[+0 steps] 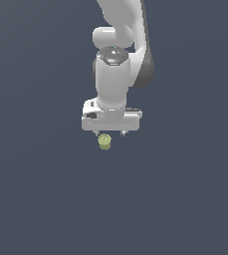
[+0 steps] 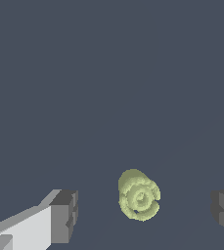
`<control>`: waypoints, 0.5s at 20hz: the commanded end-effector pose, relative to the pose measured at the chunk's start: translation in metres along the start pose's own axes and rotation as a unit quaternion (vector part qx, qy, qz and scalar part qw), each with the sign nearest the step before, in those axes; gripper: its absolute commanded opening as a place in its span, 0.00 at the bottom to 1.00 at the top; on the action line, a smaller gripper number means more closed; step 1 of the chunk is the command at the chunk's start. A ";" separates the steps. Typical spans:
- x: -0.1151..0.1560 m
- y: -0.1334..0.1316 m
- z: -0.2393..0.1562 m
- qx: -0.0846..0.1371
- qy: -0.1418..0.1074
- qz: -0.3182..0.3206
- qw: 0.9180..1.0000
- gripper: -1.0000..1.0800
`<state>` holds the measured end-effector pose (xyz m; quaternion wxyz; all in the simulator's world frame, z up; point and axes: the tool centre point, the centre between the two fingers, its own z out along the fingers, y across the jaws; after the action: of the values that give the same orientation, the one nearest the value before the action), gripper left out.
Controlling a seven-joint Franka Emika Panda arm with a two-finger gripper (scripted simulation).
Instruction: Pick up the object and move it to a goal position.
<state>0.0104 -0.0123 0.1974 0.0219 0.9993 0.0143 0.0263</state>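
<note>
In the exterior view, against a plain dark grey ground, a white arm [image 1: 118, 64] points straight down. Its gripper [image 1: 110, 133] hangs just above a small yellow-green object [image 1: 104, 142]. In the wrist view, the object [image 2: 139, 196] lies between the two widely spread fingers [image 2: 64, 216], touching neither, ridged end facing the camera.

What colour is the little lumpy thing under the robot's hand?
Yellow-green. The object shows best in the wrist view.

Plain dark slate-grey ground [image 1: 41, 199].
</note>
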 end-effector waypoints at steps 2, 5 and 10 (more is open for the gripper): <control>0.000 0.000 0.000 0.000 0.000 -0.001 1.000 0.96; -0.002 -0.002 0.000 0.000 -0.001 -0.009 1.000 0.96; -0.002 -0.006 -0.004 -0.002 -0.002 -0.029 1.000 0.96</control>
<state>0.0078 -0.0075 0.1994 0.0242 0.9987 0.0384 0.0236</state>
